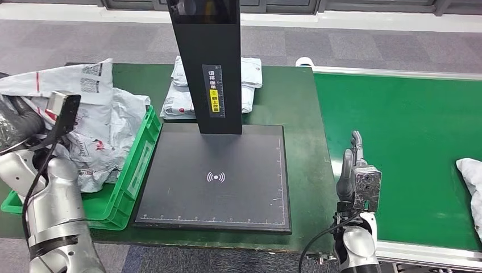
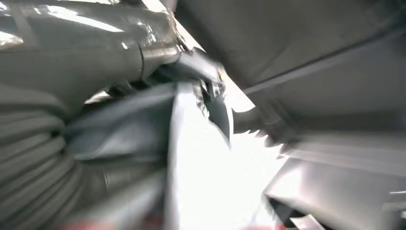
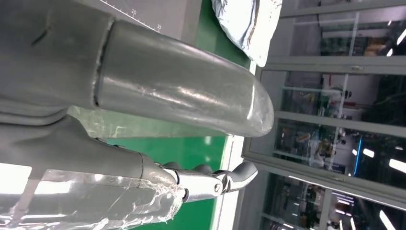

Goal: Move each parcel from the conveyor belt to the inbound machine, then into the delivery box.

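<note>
Left hand (image 1: 20, 122) sits over the green box (image 1: 132, 165) at the table's left edge, dark fingers pointing up beside the heap of grey parcels (image 1: 85, 108) there. The left wrist view is blurred, so I can't tell if it's closed on the top one or letting go.

Middle: the scanner pad (image 1: 216, 179) on the table's front half is bare, black post (image 1: 207, 62) rising from its back edge. Behind the post, near the back edge, two more flat parcels (image 1: 247, 79) are stacked.

Right hand (image 1: 353, 165) stands upright at the table's right edge, just beside the belt (image 1: 398, 142), holding nothing, fingers straight and loosely apart.

Next parcel (image 1: 470, 182) lies at the belt's far right edge, partly cut off by the frame, well apart from the right hand and straight out to its right. Long axis seems to run along the belt's edge, not certain. Right hand is clearly the nearer one; my guess is the reach goes sideways across the belt.
</note>
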